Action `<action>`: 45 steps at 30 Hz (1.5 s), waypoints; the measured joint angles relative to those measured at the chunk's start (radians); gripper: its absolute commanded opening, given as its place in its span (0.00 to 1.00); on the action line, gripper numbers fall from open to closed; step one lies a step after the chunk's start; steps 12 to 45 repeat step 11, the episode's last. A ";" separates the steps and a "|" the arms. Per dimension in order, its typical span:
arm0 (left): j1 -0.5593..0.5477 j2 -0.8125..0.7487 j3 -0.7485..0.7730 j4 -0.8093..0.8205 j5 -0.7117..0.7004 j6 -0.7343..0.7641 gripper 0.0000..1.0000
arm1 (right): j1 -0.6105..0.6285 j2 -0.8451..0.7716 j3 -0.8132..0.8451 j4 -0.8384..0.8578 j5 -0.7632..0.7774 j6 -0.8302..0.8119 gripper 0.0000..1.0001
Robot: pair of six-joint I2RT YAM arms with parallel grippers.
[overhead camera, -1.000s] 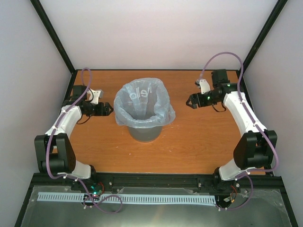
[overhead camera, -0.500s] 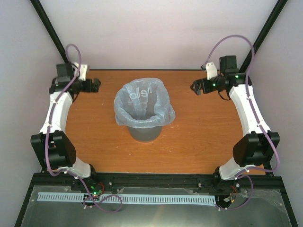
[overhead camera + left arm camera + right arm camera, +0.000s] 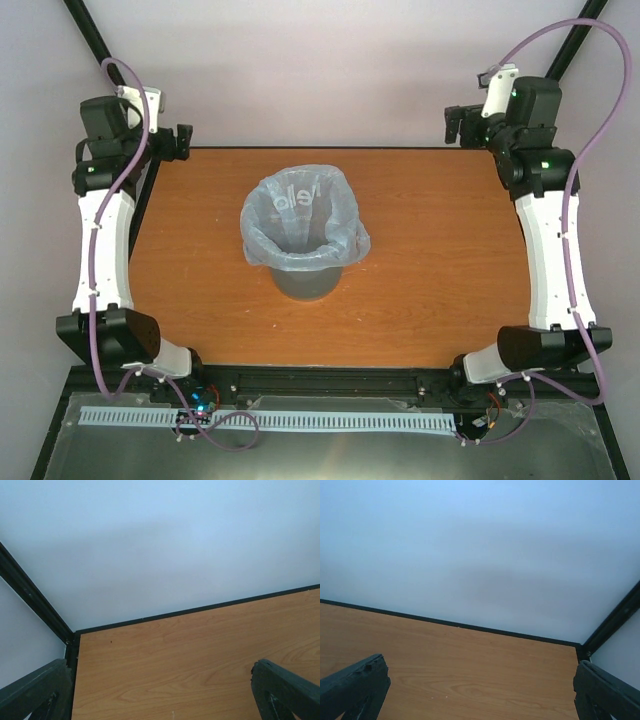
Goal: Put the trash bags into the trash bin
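Observation:
The grey trash bin (image 3: 306,284) stands upright in the middle of the table. A translucent bluish trash bag (image 3: 262,236) lines it, its edge folded out over the rim and the mouth gaping. My left gripper (image 3: 183,141) hangs open and empty high over the table's back left corner. Open and empty too, my right gripper (image 3: 456,123) is high over the back right corner. In the left wrist view the left gripper (image 3: 160,695) frames only bare wood. Only bare wood lies between the right gripper's (image 3: 480,690) fingers in the right wrist view. Neither wrist view shows bin or bag.
The wooden table (image 3: 440,280) has a black rim and white walls on three sides. Black frame posts (image 3: 110,75) rise at both back corners, close to each raised wrist. A metal rail with the arm bases runs along the near edge (image 3: 320,385).
Both arms have swung up and back, from beside the bin's rim to the back corners. Both grippers opened a little wider. Bin and bag have not moved.

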 measured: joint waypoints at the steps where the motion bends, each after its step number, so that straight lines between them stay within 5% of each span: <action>1: 0.000 -0.006 0.000 0.001 0.001 -0.003 1.00 | 0.000 -0.011 -0.009 0.005 0.011 0.004 1.00; 10: 0.000 -0.040 -0.012 0.019 0.045 -0.012 1.00 | 0.000 -0.075 -0.142 0.013 0.069 0.030 1.00; 45: 0.000 -0.040 -0.012 0.021 0.048 -0.012 1.00 | 0.000 -0.075 -0.143 0.012 0.072 0.031 1.00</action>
